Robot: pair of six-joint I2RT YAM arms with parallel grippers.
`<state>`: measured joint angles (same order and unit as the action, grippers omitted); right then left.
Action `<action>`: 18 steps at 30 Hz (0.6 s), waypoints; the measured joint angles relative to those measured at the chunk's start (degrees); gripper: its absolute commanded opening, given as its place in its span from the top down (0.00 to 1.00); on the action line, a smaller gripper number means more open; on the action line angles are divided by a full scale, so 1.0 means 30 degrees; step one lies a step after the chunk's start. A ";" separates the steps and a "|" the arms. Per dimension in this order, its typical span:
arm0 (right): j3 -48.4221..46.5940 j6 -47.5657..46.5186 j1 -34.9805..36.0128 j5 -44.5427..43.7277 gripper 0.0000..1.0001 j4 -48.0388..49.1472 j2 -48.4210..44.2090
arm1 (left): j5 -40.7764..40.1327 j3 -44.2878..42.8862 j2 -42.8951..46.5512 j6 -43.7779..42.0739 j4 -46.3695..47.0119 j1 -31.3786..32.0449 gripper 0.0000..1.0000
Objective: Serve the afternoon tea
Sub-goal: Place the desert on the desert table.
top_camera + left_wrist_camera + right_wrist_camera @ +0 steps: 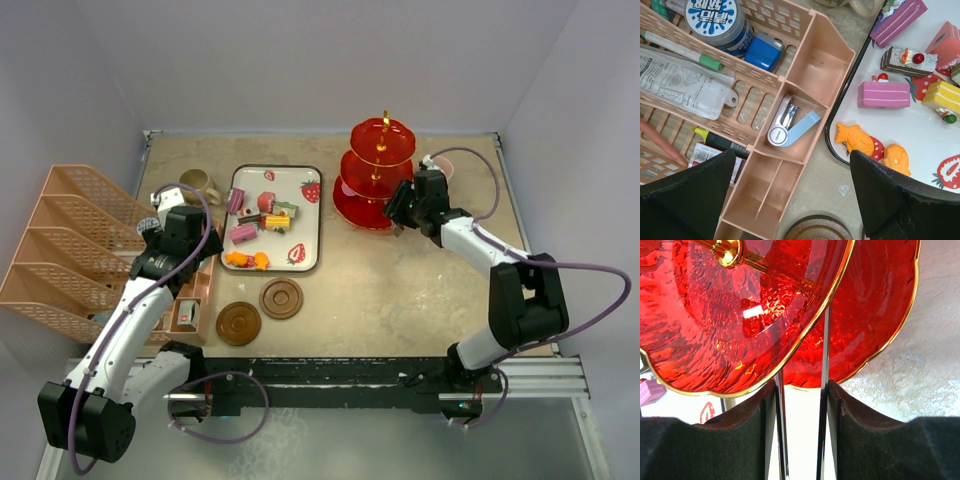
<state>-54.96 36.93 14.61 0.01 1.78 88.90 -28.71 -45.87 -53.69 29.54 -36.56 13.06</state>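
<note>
1. Red and see-through, the stand (378,172) had three plates and a gold stem. It stood at the back of the surface (400,290), a bit right of the middle.
2. The right gripper (801,405) was just beside the bottom plate of the stand, on its right side.
3. This gripper was narrow. It pinched the long metal tweezers (825,355) between its two black fingers (865,440).
4. The tweezers pointed at the stand. Their far ends were hidden behind the red plates.
5. The pink mug (442,166) peeked out from behind the right arm, near the stand.
6. The toy sweets (883,94) lay on the white strawberry tray (925,140), left of the stand and well apart from the right gripper.
7. The left gripper (795,200) was wide and held nothing. It hung over the peach organizer (817,75), just left of the tray.
8. The orange fish sweets were near its right finger, but they did not touch it.
9. The olive-brown mug (198,184) sat just beside the tray's back left corner.
10. The two brown coasters (238,323) (281,298) lay close together on the surface in front of the tray.
</note>
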 measured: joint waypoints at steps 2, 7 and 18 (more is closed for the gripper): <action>0.0146 0.0007 0.0000 -0.0007 0.55 -0.0124 -0.0350 | 0.0015 0.0000 0.0000 0.0000 0.0000 0.0000 0.06; 0.0379 0.0000 0.0000 -0.0007 0.57 -0.0685 -0.1282 | 0.0153 0.0000 0.0000 -0.0007 0.0000 0.0044 0.06; 0.1137 -0.0160 0.0000 0.0350 0.58 -0.1931 -0.2419 | 0.0284 0.0000 0.0007 -0.0007 0.0000 0.0044 0.06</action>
<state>-51.55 36.45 14.61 1.06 -4.01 81.65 -27.86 -45.87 -53.67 29.52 -36.56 13.19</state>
